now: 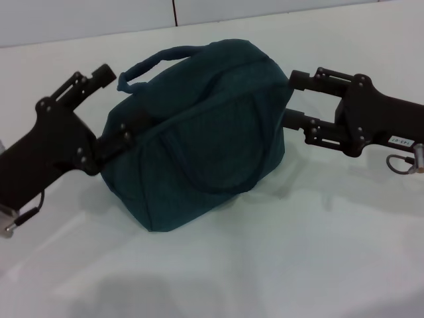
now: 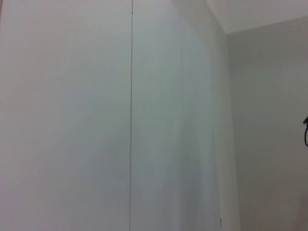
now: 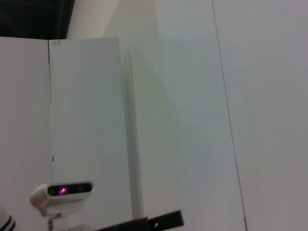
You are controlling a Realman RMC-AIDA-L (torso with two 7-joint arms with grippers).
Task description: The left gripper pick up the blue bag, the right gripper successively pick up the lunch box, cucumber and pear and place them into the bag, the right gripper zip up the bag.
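The blue bag [image 1: 199, 132] sits on the white table in the middle of the head view, its top closed and one rolled handle [image 1: 152, 63] arching at its upper left. My left gripper [image 1: 119, 103] is at the bag's left end with its fingers spread wide. One finger [image 1: 99, 74] points up beside the handle, and the other is in the air above the bag. My right gripper [image 1: 289, 99] is at the bag's right end, its fingers apart and their tips in the air above the bag's edge. The lunch box, cucumber and pear are out of view. Both wrist views show mostly white walls.
The white table [image 1: 265, 265] stretches out in front of the bag. A wall [image 1: 79, 20] rises behind it. In the right wrist view a small camera with a purple light [image 3: 62, 190] stands off to one side.
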